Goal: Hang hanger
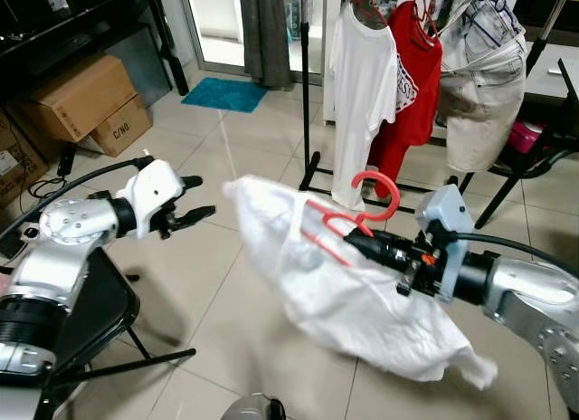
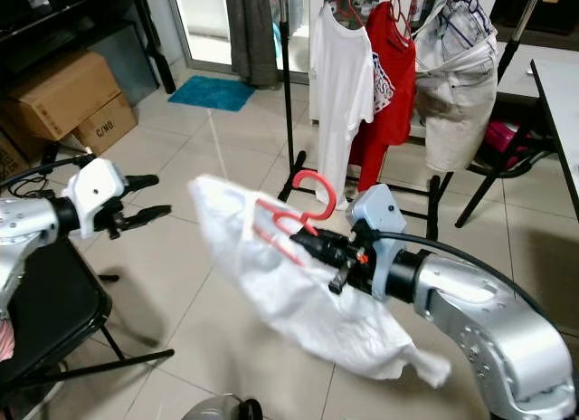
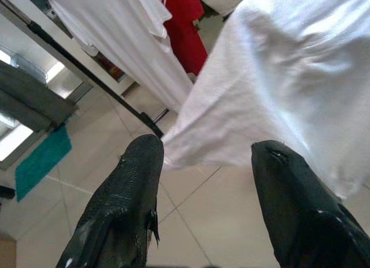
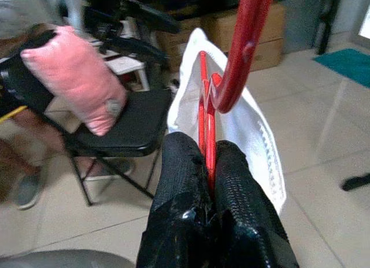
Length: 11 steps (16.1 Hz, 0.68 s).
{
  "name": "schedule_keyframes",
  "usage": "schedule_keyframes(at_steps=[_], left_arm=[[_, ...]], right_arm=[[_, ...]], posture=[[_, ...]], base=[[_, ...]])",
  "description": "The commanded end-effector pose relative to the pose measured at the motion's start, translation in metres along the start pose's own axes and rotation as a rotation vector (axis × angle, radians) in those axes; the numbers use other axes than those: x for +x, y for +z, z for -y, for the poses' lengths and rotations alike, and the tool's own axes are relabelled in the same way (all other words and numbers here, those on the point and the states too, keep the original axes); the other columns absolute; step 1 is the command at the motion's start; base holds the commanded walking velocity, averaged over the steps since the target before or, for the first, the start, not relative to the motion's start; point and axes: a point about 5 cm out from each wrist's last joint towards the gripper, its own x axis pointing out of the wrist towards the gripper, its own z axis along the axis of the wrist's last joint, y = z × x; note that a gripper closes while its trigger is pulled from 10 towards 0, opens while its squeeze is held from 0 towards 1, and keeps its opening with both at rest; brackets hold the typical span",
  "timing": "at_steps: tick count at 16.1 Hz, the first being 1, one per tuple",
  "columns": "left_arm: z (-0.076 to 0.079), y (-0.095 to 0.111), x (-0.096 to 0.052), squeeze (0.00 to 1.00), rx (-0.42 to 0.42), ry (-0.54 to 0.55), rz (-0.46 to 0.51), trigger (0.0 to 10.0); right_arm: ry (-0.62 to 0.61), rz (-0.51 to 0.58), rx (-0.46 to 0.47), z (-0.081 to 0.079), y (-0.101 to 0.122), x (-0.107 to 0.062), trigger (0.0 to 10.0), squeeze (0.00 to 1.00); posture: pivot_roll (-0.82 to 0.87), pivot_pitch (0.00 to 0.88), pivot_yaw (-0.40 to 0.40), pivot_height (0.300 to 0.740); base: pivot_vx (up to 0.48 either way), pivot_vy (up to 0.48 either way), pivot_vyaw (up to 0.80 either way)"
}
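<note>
- Your right gripper (image 1: 362, 242) is clamped on the red plastic hanger (image 1: 357, 219), held mid-air short of the black clothes rack (image 1: 305, 94).
- The white cloth garment (image 1: 353, 293) on it looks light and floppy; I'd keep hold of the stiff hanger near its hook.
- Your left gripper (image 1: 199, 199) hangs spread and empty.
- Below lies pale tiled floor (image 1: 217, 157).

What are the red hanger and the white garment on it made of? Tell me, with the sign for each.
Hanger: likely plastic; its red surface is smooth and glossy, its hook thick and moulded-looking. The right gripper is shut on it.
Garment: thin woven or knit cloth, matte with a slight sheen; it drapes and folds limply.
</note>
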Motion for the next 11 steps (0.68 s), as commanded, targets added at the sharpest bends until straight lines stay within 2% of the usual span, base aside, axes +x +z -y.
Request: schedule_keyframes(at_steps=[1, 4, 7, 8, 10, 11], left_arm=[[-0.001, -0.002, 0.000, 0.00, 0.033, -0.021, -0.023, 10.0], [-0.003, -0.007, 0.004, 0.00, 0.046, -0.024, -0.049, 10.0], [0.007, -0.005, 0.012, 0.00, -0.018, -0.101, 0.010, 10.0], [0.015, -0.003, 0.017, 0.00, -0.032, -0.157, 0.047, 9.2], [0.019, 0.000, 0.019, 0.00, -0.035, -0.191, 0.080, 9.3], [0.020, 0.003, 0.017, 0.00, -0.041, -0.221, 0.101, 10.0]], right_arm=[[0.057, 0.019, -0.013, -0.008, 0.006, -0.003, 10.0, 0.00], [0.124, 0.017, -0.004, -0.018, 0.007, -0.007, 10.0, 0.00], [0.136, 0.016, -0.001, -0.020, 0.007, -0.008, 10.0, 0.00], [0.142, 0.016, 0.000, -0.021, 0.008, -0.008, 10.0, 0.00], [0.154, 0.012, 0.000, -0.023, 0.008, -0.008, 10.0, 0.00], [0.157, 0.005, 0.000, -0.023, 0.008, -0.009, 10.0, 0.00]], posture=[[-0.03, 0.030, 0.089, 0.740], [-0.04, 0.024, 0.097, 0.740], [-0.04, 0.018, 0.101, 0.740], [-0.04, 0.016, 0.101, 0.740], [-0.04, 0.013, 0.102, 0.740], [-0.04, 0.013, 0.102, 0.740]], base=[[0.000, 0.000, 0.00], [0.000, 0.000, 0.00], [0.000, 0.000, 0.00], [0.000, 0.000, 0.00], [0.000, 0.000, 0.00], [0.000, 0.000, 0.00]])
